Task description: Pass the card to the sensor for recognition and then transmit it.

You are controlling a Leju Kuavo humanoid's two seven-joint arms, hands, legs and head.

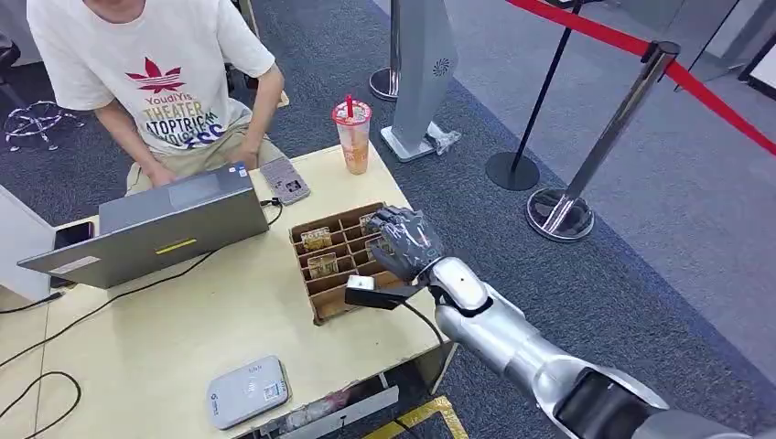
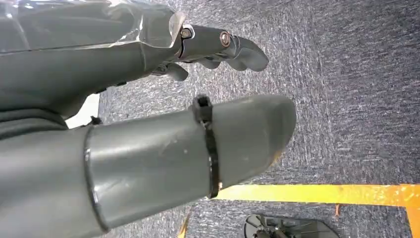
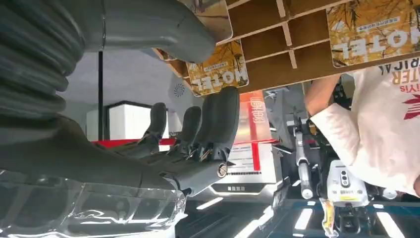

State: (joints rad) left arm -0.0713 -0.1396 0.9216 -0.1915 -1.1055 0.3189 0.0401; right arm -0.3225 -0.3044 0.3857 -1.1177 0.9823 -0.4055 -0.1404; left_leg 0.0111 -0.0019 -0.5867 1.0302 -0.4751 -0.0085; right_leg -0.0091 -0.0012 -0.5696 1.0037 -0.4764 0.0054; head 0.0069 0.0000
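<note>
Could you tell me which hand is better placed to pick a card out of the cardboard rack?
The right hand: it hovers over the cardboard rack, its fingers apart beside a hotel card. The left hand hangs over the carpet, away from the table.

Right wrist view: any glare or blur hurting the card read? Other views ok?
Right wrist view: upside down; "HOTEL" on the yellow printed cards in the brown cardboard divider tray stays legible; glare on the clear cover, right hand near and soft. Head view: even light, sharp, right hand over the tray. Left wrist view: left hand close, carpet slightly soft.
</note>
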